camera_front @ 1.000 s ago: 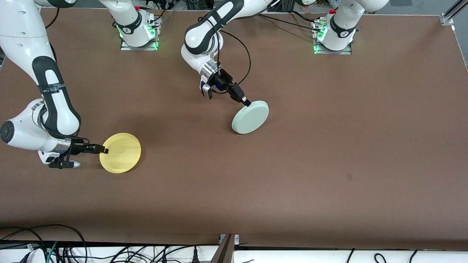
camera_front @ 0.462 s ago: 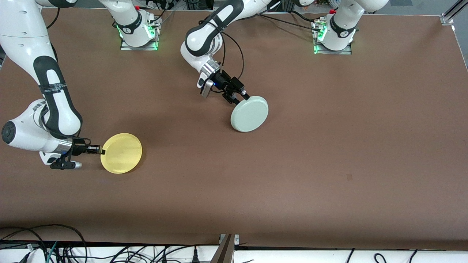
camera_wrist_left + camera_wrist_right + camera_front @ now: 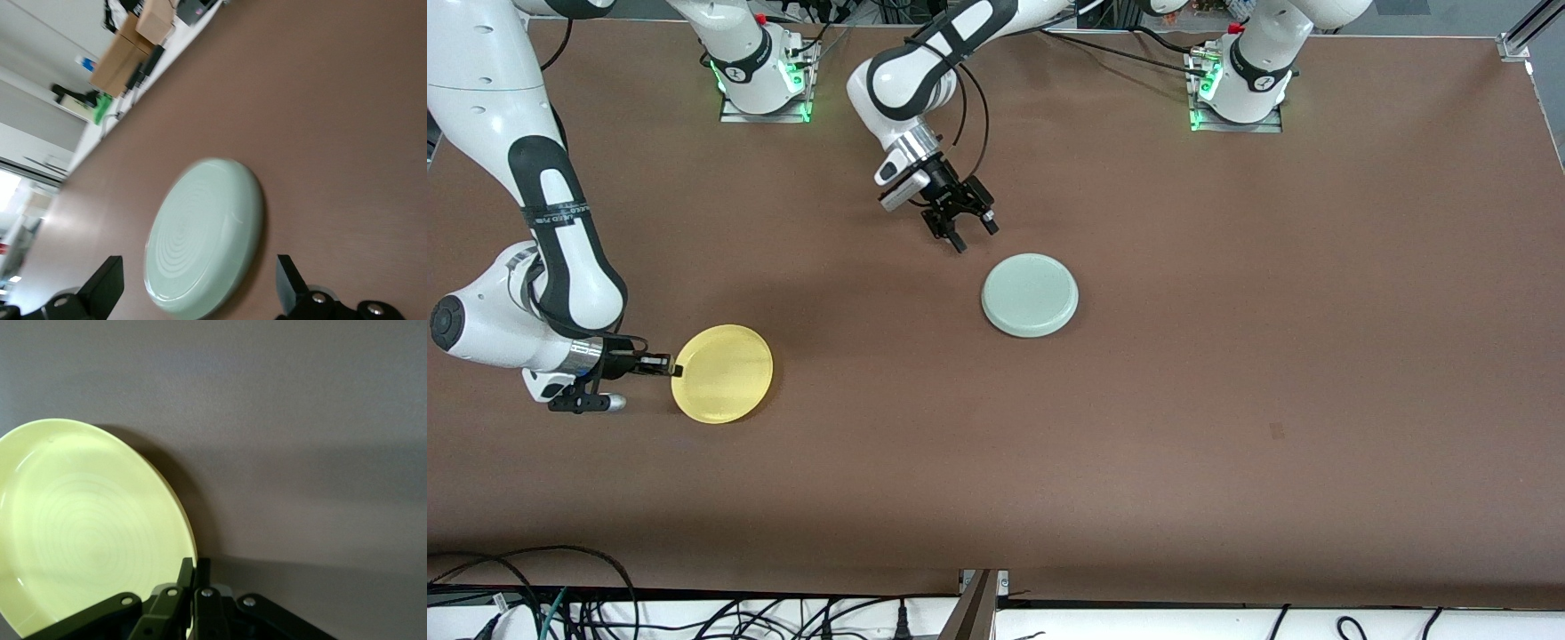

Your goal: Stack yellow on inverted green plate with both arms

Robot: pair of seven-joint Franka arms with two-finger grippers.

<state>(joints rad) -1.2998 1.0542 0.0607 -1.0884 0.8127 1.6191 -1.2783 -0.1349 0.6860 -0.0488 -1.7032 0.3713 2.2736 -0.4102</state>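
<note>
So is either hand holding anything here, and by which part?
The right hand is shut on the yellow plate, pinching its rim at the edge toward the right arm's end. The left hand is open above the table near the inverted green plate, holding nothing.

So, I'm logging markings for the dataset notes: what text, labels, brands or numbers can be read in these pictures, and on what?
Right arm's black band: a line of white print, too small to read.
Yellow plate: no text.
Green plate: no text.
Cardboard boxes off the table in the left wrist view: no legible label.
Nothing else carries readable text.
</note>
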